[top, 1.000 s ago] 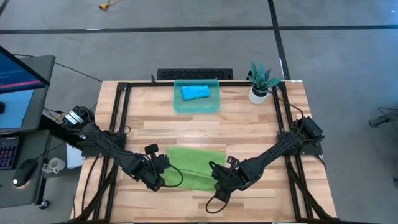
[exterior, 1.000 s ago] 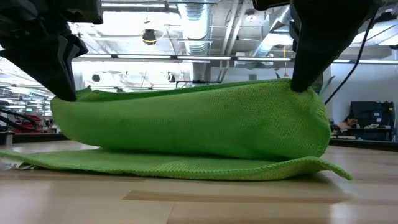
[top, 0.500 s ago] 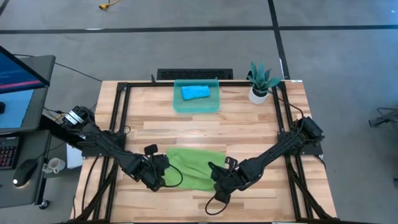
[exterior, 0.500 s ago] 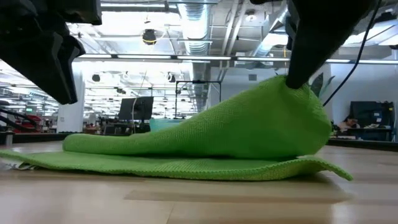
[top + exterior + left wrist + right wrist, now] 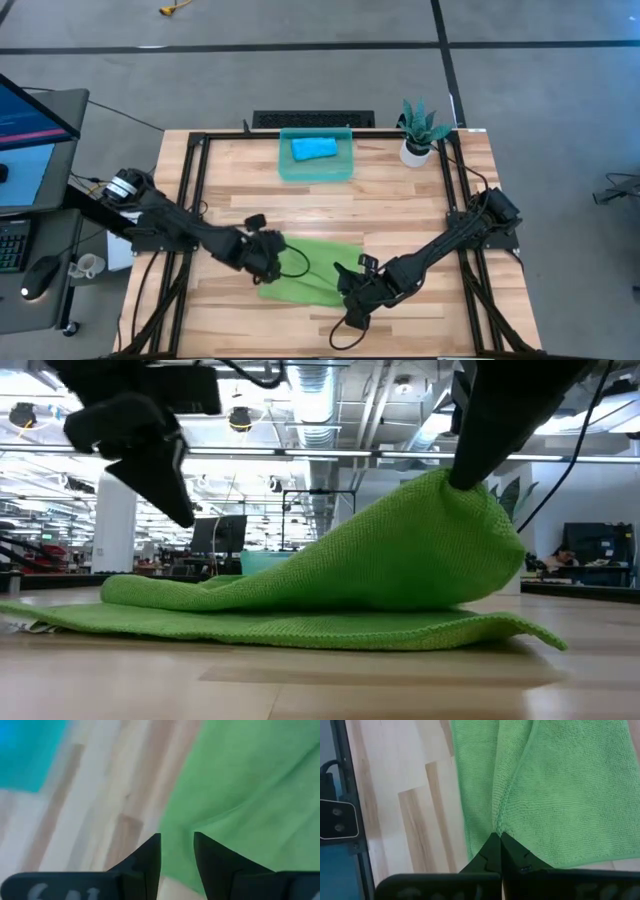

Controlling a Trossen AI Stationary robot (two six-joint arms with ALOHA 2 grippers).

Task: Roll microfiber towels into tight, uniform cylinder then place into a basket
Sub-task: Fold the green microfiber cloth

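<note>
The lime-green towel lies near the table's front edge, its lower layer flat on the wood. A folded-over upper layer slopes down from a raised right end. My right gripper is shut on that raised end. My left gripper hovers open above the towel's left part, with nothing between its fingers. The blue towel lies inside the teal basket at the far edge. My right gripper pinches the folded-over edge of the green towel at its right end between its two fingers. The fingers come from above, slanting down. That end is held up off the table, while the cloth slopes down leftward onto the lower layer.
A white pot with a green plant stands at the far right, beside the basket. Black frame rails run along the table's left and right sides. Bare wood lies between the towel and the basket.
My left gripper has opened and let go of the towel's left end, which has dropped onto the lower layer. It has then moved toward the table's far and right side, above the towel. The right end stays lifted in my right gripper.
</note>
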